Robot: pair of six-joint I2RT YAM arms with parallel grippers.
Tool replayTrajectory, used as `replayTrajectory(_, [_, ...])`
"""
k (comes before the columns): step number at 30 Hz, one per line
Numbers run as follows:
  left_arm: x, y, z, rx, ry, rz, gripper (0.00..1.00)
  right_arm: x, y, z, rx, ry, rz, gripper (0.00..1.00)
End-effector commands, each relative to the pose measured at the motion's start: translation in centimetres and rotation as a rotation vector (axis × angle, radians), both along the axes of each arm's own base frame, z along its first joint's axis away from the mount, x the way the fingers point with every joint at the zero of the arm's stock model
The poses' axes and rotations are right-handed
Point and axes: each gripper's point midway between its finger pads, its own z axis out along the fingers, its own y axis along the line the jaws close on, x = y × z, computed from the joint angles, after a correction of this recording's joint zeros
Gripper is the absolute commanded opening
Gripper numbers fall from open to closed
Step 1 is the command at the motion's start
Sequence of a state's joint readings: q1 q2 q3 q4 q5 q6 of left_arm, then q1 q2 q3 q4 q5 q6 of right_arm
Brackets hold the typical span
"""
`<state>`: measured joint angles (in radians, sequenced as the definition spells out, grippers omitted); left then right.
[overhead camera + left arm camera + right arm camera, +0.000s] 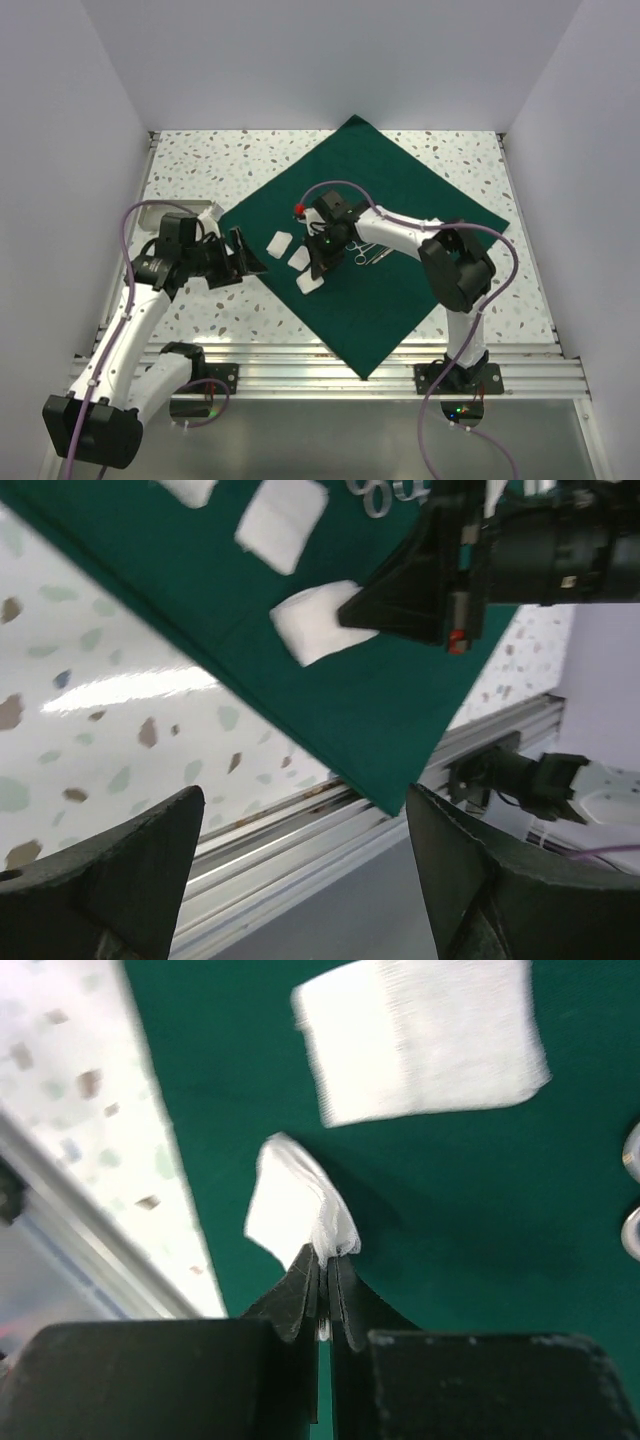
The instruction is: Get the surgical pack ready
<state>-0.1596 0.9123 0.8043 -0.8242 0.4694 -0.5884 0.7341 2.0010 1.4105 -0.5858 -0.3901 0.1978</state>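
Your right gripper [328, 1260] pinches just the edge of the gauze [288, 1200] at its tips, so a quick lift could drop it.

Half-seen silver loops [630, 1228], perhaps scissors

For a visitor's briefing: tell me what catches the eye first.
A green drape lies cornerwise across the speckled table. Near its middle the right tool is shut on a white gauze square, two more squares and scissors beside it. The left tool hangs open at the drape's left edge.
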Motion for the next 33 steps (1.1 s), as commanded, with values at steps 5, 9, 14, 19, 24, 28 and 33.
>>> replayTrajectory(5, [1.2, -3.8, 7.6, -0.239, -0.351, -0.176, 0.94, -6.8, 0.2, 9.7, 0.297, 0.077, 0.115, 0.0])
replayTrajectory(9, [0.6, -4.9, 9.8, -0.3, -0.486, -0.263, 0.96, -11.0, -0.3, 13.8, 0.439, 0.142, 0.21, 0.0])
replayTrajectory(14, [-2.1, -7.2, 10.7, -0.455, -0.528, -0.44, 0.97, -14.2, -0.9, 18.4, 0.57, 0.201, 0.3, 0.0])
replayTrajectory(19, [-5.3, -10.3, 11.1, -0.553, -0.513, -0.627, 0.97, -15.1, -0.7, 21.4, 0.65, 0.224, 0.343, 0.0])
replayTrajectory(24, [-6.9, -11.3, 11.7, -0.607, -0.526, -0.703, 0.95, -14.6, -0.2, 22.4, 0.654, 0.219, 0.362, 0.0])
replayTrajectory(28, [-7.5, -11.2, 10.8, -0.613, -0.487, -0.731, 0.92, -14.6, 0.1, 22.9, 0.676, 0.223, 0.371, 0.0])
replayTrajectory(33, [-7.8, -11.3, 10.3, -0.622, -0.447, -0.763, 0.85, -14.6, 0.2, 23.0, 0.67, 0.233, 0.391, 0.0])
